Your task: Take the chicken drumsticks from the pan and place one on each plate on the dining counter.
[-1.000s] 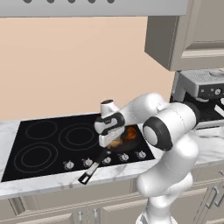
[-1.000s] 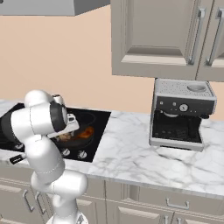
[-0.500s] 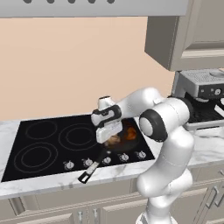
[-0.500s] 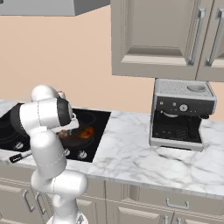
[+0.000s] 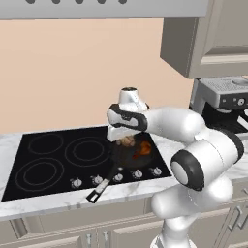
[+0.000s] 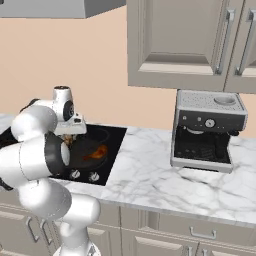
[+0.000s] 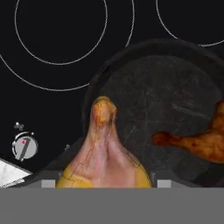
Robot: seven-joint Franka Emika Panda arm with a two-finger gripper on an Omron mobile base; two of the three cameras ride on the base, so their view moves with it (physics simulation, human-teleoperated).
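— Two chicken drumsticks [image 7: 192,142], as we count them: where are they?

— One lies on the floor of the black pan [image 7: 175,87], on the cooktop [image 5: 53,160] set in the marble worktop [image 6: 160,175]. The other, paler drumstick [image 7: 105,148] sits raised over the pan's far-left side, right at our hand [image 5: 127,141].

— Is the hand gripping it?

— We see the hand partly closed around that pale drumstick, above the pan.

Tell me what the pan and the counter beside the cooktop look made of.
Pan: probably dark metal with a matte, faintly speckled non-stick-looking surface; no shine shows. Counter: white stone with grey veins, likely polished marble, though the rendering leaves the gloss unclear.
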